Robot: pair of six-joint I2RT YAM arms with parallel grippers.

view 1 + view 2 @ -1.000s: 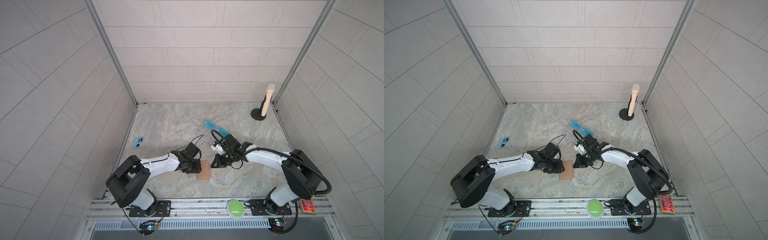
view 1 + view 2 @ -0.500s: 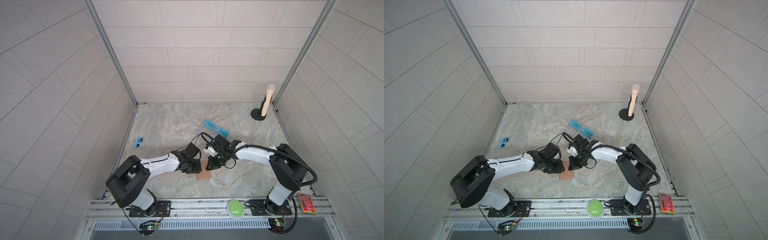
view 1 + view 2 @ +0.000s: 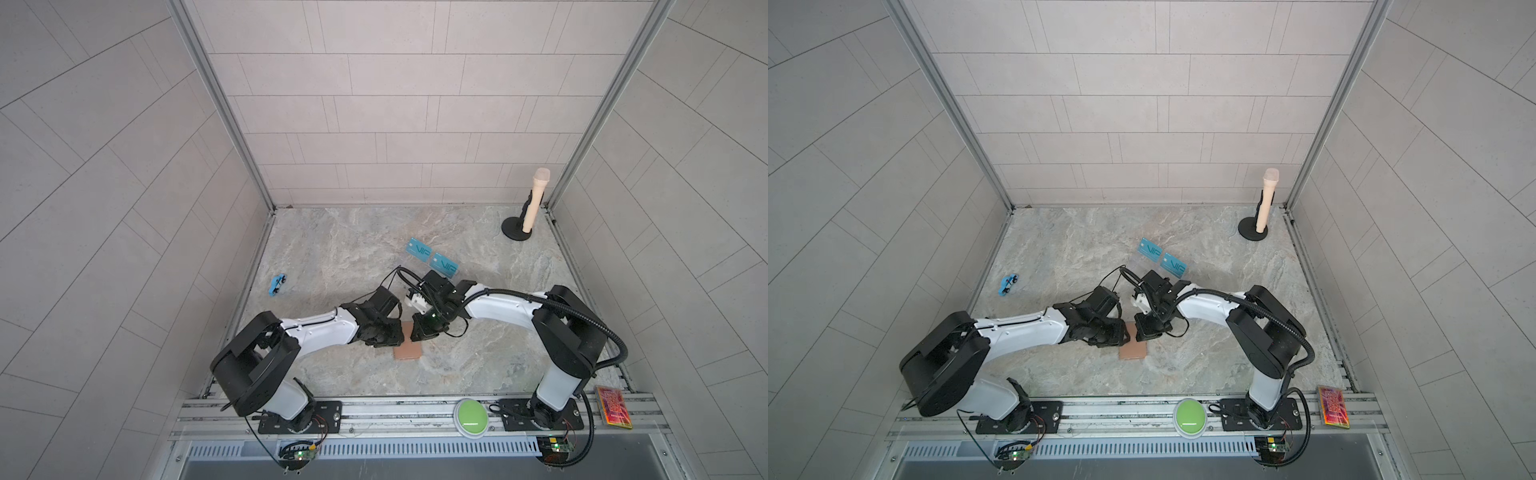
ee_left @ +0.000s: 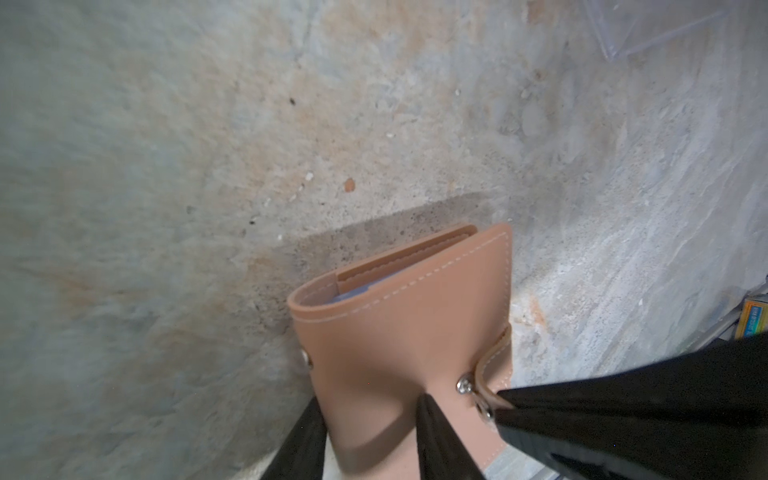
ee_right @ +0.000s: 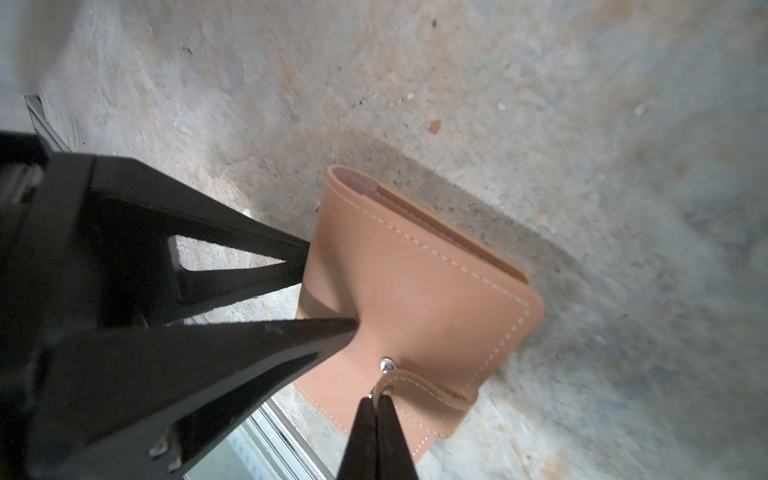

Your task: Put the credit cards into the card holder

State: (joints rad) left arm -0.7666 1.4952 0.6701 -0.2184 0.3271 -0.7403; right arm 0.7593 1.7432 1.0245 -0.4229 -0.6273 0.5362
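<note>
While the card holder hangs tilted just over the tabletop, I see the left end effector clamped across its folded cover and the right end effector pinched tight on its snap strap. Two teal credit cards lie flat beyond the card holder, apart from it.

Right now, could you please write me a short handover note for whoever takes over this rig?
Left hand: clamped on the edge of the wallet, holding it.
Right hand: shut on the snap strap, which is off its stud.
Wallet: folded shut, between the two hands.
Cards: two blue cards lie farther back, beyond the hands, both outside the wallet.
Done: strap unsnapped.
Left: open the wallet, put both cards in.
</note>
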